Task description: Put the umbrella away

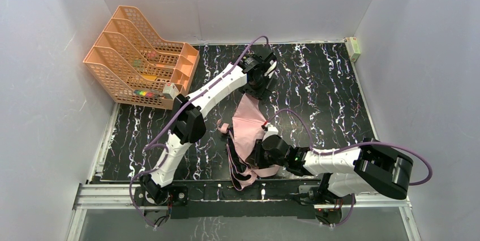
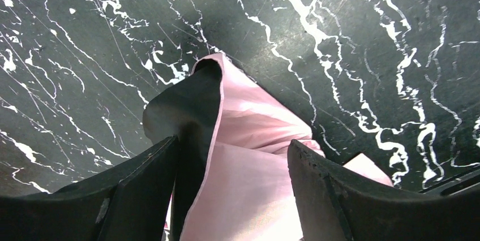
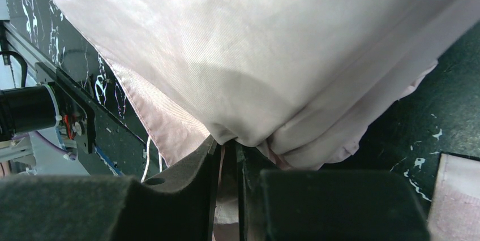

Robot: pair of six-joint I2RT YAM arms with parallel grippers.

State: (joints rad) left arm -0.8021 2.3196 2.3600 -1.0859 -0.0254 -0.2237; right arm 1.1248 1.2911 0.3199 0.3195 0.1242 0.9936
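The crumpled umbrella (image 1: 248, 123) is laid on the marbled table (image 1: 328, 82) right of the orange rack (image 1: 141, 63), its pink cloth pinched at the end farther from the rack by the right gripper (image 3: 226, 147), its nearer tip straddled by the spread left gripper (image 2: 232, 150).

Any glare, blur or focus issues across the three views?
Top view: sharp, evenly lit, the umbrella clear against the dark marbled table. Left wrist view: table veins crisp, left pincer close to the lens, soft and dark. Right wrist view: the umbrella's pale fabric fills most of the frame, bright but weave visible; right pincer blurred in the foreground.
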